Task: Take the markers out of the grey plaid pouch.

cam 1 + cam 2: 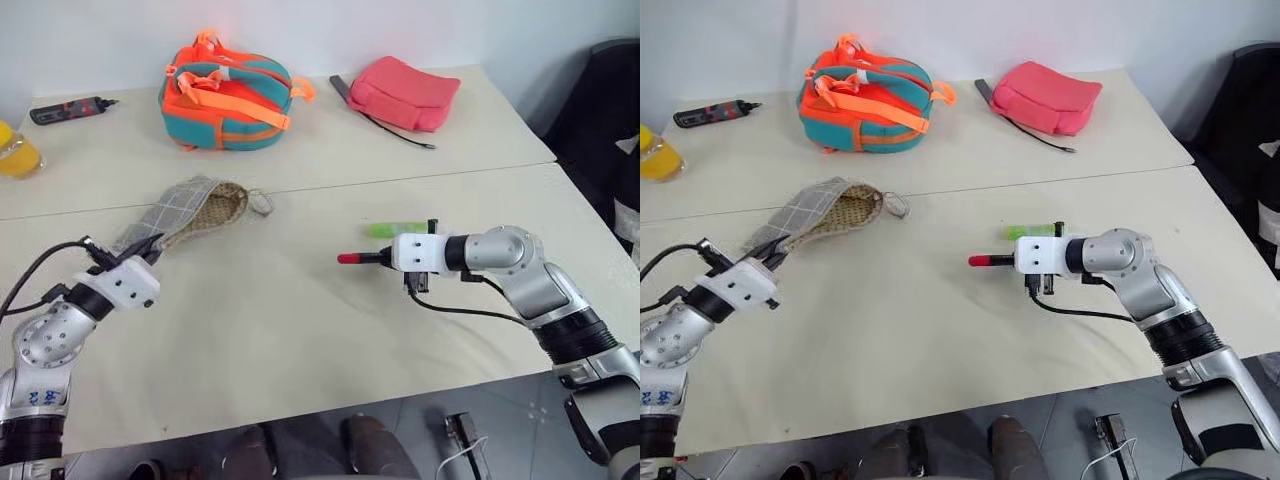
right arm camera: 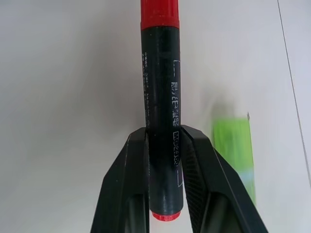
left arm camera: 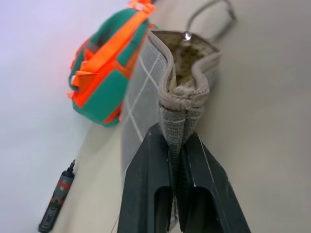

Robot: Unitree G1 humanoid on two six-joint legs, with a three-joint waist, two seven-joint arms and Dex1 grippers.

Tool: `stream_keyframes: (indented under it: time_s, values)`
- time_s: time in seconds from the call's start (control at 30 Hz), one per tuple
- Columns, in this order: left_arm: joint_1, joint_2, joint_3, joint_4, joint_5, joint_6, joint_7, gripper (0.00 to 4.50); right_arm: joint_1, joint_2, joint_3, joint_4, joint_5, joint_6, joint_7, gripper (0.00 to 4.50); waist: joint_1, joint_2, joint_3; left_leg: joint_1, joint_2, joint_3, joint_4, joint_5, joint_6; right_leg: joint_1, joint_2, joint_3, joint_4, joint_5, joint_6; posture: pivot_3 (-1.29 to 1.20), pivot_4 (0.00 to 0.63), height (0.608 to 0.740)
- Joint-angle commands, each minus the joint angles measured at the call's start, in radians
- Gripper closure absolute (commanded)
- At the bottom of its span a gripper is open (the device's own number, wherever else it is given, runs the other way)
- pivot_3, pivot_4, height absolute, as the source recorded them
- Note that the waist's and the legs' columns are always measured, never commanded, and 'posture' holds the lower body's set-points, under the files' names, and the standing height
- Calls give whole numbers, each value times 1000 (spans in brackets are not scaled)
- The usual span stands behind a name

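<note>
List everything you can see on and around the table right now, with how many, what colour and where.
Grey plaid pouch: one, grey with white grid, near-left table, mouth open.
Red-capped marker: one, dark body, in the right gripper above the table.
Green marker: one, lying on the table beyond that gripper.
Backpack: one, teal and orange, far side.
Pink pouch: one, far right.
Black-and-red tool: one, far left.
Yellow object: one, left edge.
Left gripper: shut on the pouch's end.
Right gripper: shut on the red-capped marker.
</note>
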Motion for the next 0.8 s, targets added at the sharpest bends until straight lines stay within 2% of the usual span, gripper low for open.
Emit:
stream_keyframes:
  time_s: [0.03, 0.13, 0.27, 0.4, 0.6, 0.7, 0.8]
  values:
    - [38, -46, -55, -10, -45, 10, -6, 4233, 23, 16, -14, 42, -10, -16, -19, 3943, 0, 0, 0, 0, 0, 0, 0, 0, 0, 0, 0, 0, 1, 0, 0, 0, 150, 740]
    - [47, -61, -66, -34, -98, 24, -27, 3450, 22, 33, -38, 45, 26, 5, -10, 2933, 1, 0, 0, 1, 0, 2, 2, 0, 0, 2, 0, -1, 2, 0, 0, 0, 150, 740]
    - [48, -58, -55, -42, -161, 35, -43, 2154, 22, 55, -71, 9, 76, 49, 15, 1574, 1, 0, 0, 1, 0, 3, 3, 0, 0, 2, 1, -1, 3, 0, 0, 0, 150, 740]
    - [76, -63, -8, -152, -434, 138, -157, 919, 33, 75, -115, -70, 173, 139, 51, 218, 0, 0, 0, 1, 0, 2, 2, 0, 0, 1, 1, -1, 4, 0, 0, 0, 150, 740]
    - [200, -59, 92, -365, -824, 427, -282, 919, 89, 153, -231, -243, 437, 375, 68, 218, -3, 0, 0, 0, 3, -3, 1, -1, -2, 1, 3, -1, 5, 0, 0, 0, 150, 740]
    - [258, -66, 114, -420, -904, 545, -292, 919, 139, 177, -253, -317, 506, 447, 52, 218, 0, -1, 0, 0, 3, -4, 2, -2, -3, 2, 3, -1, 4, 0, 0, 0, 150, 740]
    - [304, -99, 142, -426, -869, 567, -247, 919, 250, 214, -278, -413, 592, 512, 17, 218, 4, -2, 0, 0, 2, -6, 2, -2, -2, 4, 3, -2, 2, 0, 0, 0, 150, 740]
